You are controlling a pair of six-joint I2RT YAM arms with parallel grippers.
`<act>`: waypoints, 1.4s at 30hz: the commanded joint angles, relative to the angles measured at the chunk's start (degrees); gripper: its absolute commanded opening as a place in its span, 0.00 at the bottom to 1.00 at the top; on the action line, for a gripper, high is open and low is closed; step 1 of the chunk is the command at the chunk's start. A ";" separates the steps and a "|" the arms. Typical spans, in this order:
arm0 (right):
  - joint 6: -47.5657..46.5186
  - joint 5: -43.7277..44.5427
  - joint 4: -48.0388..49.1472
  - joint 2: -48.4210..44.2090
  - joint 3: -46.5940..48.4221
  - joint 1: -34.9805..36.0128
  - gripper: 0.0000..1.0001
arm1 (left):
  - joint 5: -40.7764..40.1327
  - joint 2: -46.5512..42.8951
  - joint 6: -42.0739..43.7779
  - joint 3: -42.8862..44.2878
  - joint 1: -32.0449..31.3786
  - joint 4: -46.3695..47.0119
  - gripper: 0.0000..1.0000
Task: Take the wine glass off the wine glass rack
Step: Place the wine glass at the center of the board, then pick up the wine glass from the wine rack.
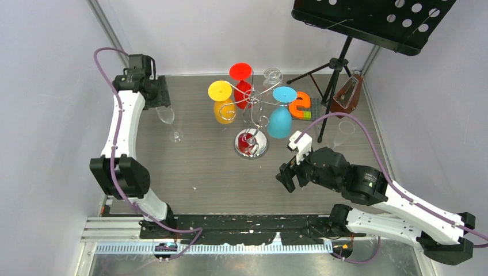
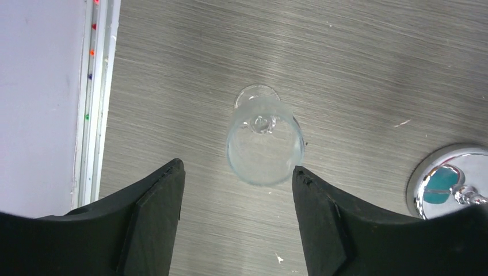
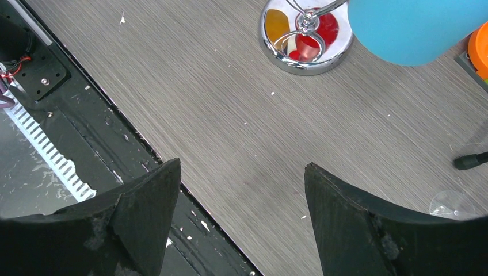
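Observation:
The chrome wine glass rack [image 1: 253,112] stands mid-table on its round mirrored base [image 1: 251,145]. A yellow glass [image 1: 222,102], a red glass [image 1: 241,81], a blue glass [image 1: 280,118] and a clear glass [image 1: 273,76] hang upside down from its arms. Another clear wine glass [image 1: 168,117] stands upright on the table left of the rack. My left gripper [image 1: 163,102] is open above it. In the left wrist view the glass [image 2: 265,146] lies just beyond the open gripper [image 2: 237,168], untouched. My right gripper [image 1: 288,175] is open and empty near the rack's front right, as the right wrist view [image 3: 243,167] shows.
A black tripod music stand [image 1: 374,20] rises at the back right, with a wooden metronome [image 1: 348,95] and an orange toy [image 1: 300,104] by its legs. A further clear glass [image 1: 344,131] stands at the right. The rack base [image 3: 308,34] and blue glass [image 3: 414,29] lie ahead of my right gripper.

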 commanded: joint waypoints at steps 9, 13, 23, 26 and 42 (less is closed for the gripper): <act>2.27 1.89 -2.57 1.86 5.00 -0.10 0.85 | -0.41 -16.47 -0.94 -7.55 -5.66 2.45 0.79; 3.09 2.60 -3.20 1.93 4.91 -0.17 0.85 | 1.94 -21.39 -1.82 -8.80 -7.46 3.09 0.79; 4.73 3.56 -3.86 2.22 4.53 -0.13 0.85 | 22.25 -28.39 -8.10 -6.82 -9.36 4.77 0.79; 4.99 3.62 -3.78 2.40 4.73 -0.11 0.85 | 29.56 -29.83 -11.44 -9.26 -9.36 10.02 0.79; 6.05 4.72 -3.94 0.74 3.69 -0.14 0.85 | 45.32 -27.53 -30.78 -19.49 -11.48 35.17 0.79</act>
